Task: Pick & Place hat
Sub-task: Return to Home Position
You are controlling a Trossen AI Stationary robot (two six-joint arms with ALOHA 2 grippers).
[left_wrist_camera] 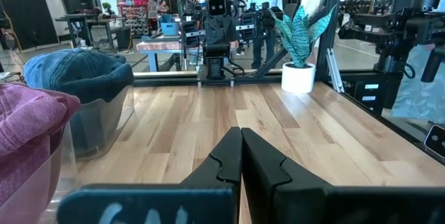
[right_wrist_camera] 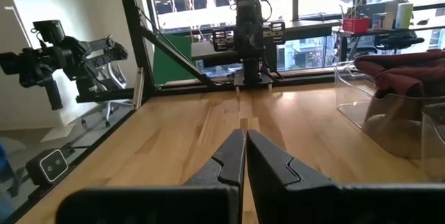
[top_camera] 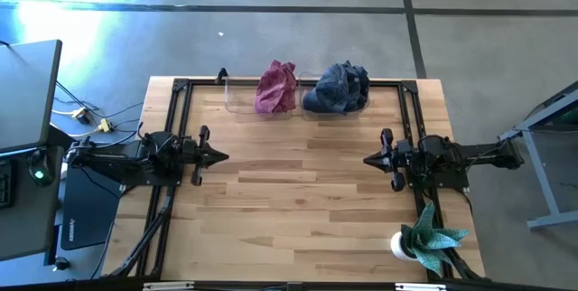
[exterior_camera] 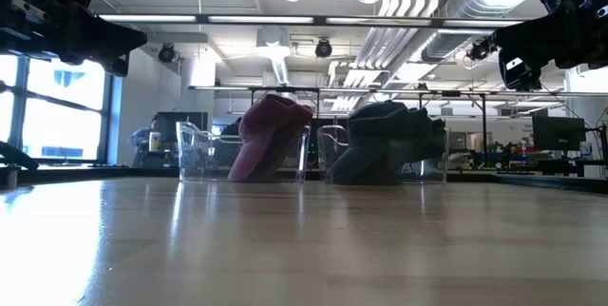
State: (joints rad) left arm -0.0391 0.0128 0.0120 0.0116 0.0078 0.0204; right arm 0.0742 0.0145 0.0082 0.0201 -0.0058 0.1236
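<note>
A maroon hat sits in a clear bin at the table's far edge, beside a dark blue hat in a second clear bin; both show in the low view as maroon hat and blue hat. My left gripper hovers shut over the table's left side, pointing right. My right gripper hovers shut over the right side, pointing left. The wrist views show each pair of fingers closed together: left gripper, right gripper.
A potted plant in a white pot stands at the table's near right corner. A black frame runs along the table's far and side edges. Bare wood lies between the two grippers. People stand in the room beyond the table.
</note>
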